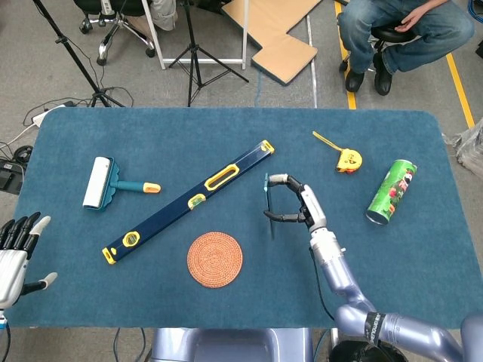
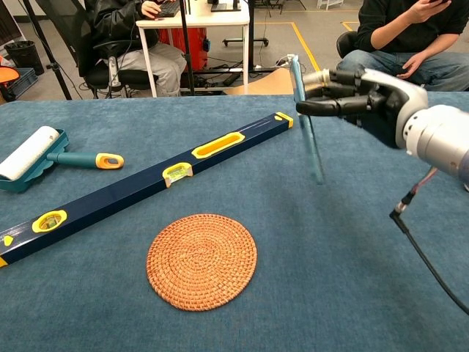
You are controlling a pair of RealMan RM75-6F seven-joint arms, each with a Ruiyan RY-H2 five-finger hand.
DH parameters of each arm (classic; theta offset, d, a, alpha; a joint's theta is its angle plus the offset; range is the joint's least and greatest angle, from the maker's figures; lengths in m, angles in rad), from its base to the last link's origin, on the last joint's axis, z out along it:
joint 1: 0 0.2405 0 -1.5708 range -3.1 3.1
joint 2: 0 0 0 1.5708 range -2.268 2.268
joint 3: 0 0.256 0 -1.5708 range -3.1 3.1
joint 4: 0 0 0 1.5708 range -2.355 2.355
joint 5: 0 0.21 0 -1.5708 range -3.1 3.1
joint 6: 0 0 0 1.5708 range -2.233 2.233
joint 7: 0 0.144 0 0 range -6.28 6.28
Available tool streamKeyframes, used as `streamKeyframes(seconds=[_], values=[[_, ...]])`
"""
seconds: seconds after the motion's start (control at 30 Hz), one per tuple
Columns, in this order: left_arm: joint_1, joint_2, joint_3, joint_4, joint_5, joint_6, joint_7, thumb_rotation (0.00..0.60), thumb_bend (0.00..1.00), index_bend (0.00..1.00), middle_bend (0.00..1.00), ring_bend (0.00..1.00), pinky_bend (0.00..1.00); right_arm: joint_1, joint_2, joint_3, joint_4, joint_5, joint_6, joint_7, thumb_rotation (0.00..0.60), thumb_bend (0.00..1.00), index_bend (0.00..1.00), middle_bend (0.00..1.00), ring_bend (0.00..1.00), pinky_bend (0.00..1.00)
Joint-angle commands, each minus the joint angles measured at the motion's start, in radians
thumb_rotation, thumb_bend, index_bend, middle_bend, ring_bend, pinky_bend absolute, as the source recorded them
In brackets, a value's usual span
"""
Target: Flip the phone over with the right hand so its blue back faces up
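Observation:
The phone (image 1: 269,205) (image 2: 307,125) stands on edge, seen as a thin blue-rimmed sliver lifted above the blue table. My right hand (image 1: 300,205) (image 2: 366,99) holds it from the right, fingers at its top and thumb lower down. Neither face of the phone shows in either view. My left hand (image 1: 15,253) hangs open off the table's left front edge, holding nothing.
A long dark-blue level (image 1: 189,200) (image 2: 139,187) lies diagonally left of the phone. A round woven coaster (image 1: 215,259) (image 2: 202,260) sits in front. A lint roller (image 1: 106,182), a yellow tape measure (image 1: 346,158) and a green can (image 1: 392,191) lie farther off.

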Motion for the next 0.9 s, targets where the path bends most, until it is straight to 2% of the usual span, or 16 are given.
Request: streamKeyframes(seconds=[0.03, 0.23, 0.57, 0.77, 0.9], values=[[0.000, -0.001, 0.000, 0.001, -0.002, -0.002, 0.002, 0.600, 0.00, 0.00, 0.00, 0.00, 0.00, -0.039, -0.028, 0.005, 0.038, 0.043, -0.081, 0.128, 0.600, 0.27, 0.48, 0.49, 0.16, 0.10], [-0.003, -0.004, -0.002, 0.001, -0.009, -0.007, 0.006, 0.600, 0.00, 0.00, 0.00, 0.00, 0.00, -0.067, -0.067, -0.030, 0.104, -0.001, -0.117, 0.217, 0.600, 0.29, 0.48, 0.49, 0.16, 0.11], [-0.006, -0.005, -0.004, 0.006, -0.017, -0.014, 0.006, 0.600, 0.00, 0.00, 0.00, 0.00, 0.00, -0.095, -0.114, -0.041, 0.199, -0.050, -0.176, 0.368, 0.600, 0.32, 0.47, 0.48, 0.16, 0.13], [-0.007, -0.007, -0.003, 0.010, -0.020, -0.017, 0.008, 0.600, 0.00, 0.00, 0.00, 0.00, 0.00, -0.106, -0.120, -0.050, 0.270, -0.096, -0.159, 0.367, 0.600, 0.36, 0.28, 0.32, 0.10, 0.00], [-0.010, -0.009, -0.002, 0.011, -0.022, -0.023, 0.014, 0.600, 0.00, 0.00, 0.00, 0.00, 0.00, -0.114, -0.121, -0.059, 0.329, -0.102, -0.139, 0.313, 0.600, 0.39, 0.03, 0.04, 0.00, 0.00]])
